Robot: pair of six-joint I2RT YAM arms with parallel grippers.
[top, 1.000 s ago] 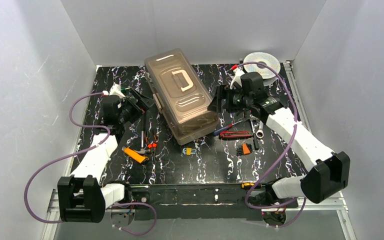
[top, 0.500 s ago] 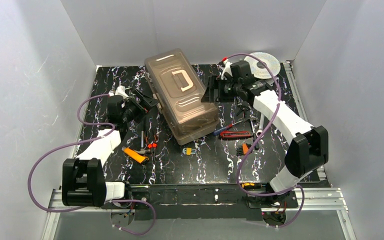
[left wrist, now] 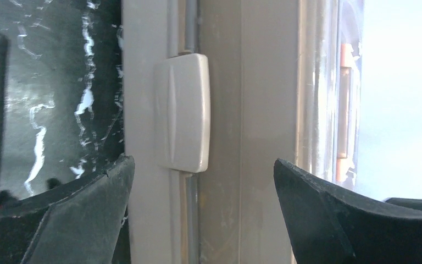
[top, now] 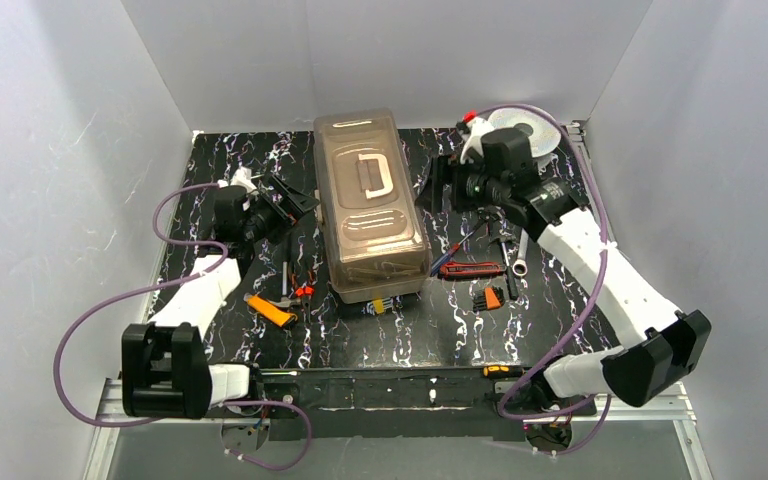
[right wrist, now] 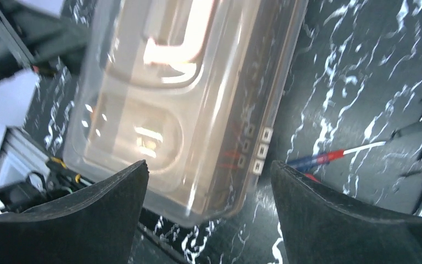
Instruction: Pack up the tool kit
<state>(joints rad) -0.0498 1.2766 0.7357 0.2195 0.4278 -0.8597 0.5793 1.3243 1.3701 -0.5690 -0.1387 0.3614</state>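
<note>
Toolbox [top: 370, 215] sits mid-table [top: 420, 335] on its base, long axis running near-to-far. Smoky lid [top: 378, 232] is down. Cream handle [top: 375, 172] lies flat on top of it.

Left gripper [top: 298, 200] is right at the box's left wall. Its jaws are spread wide and hold nothing. In the left wrist view one finger shows at each lower corner. The cream latch [left wrist: 181, 113] is straight ahead between them, lying flat against the wall. Whether the fingers touch the wall can't be told.

Right gripper [top: 428, 187] is just beside the box's right wall, toward the far half. Its jaws are also wide apart and empty. The right wrist view looks across the lid from that side, with the box filling the gap between the fingers. Contact isn't clear there either.

Loose tools on the table, none in the box:
- Left of the box: orange-handled tool [top: 270, 310] and red-handled pliers [top: 305, 291], close together.
- Right of the box: red-and-blue screwdriver [top: 460, 245], red utility knife [top: 470, 268], small orange-and-black piece [top: 488, 298] and a silver piece [top: 520, 265].
- Near end of the box: small yellow part [top: 380, 303], at or partly under the box edge.

Wire spool [top: 535, 128] lies in the far right corner, behind the right arm's wrist.
</note>
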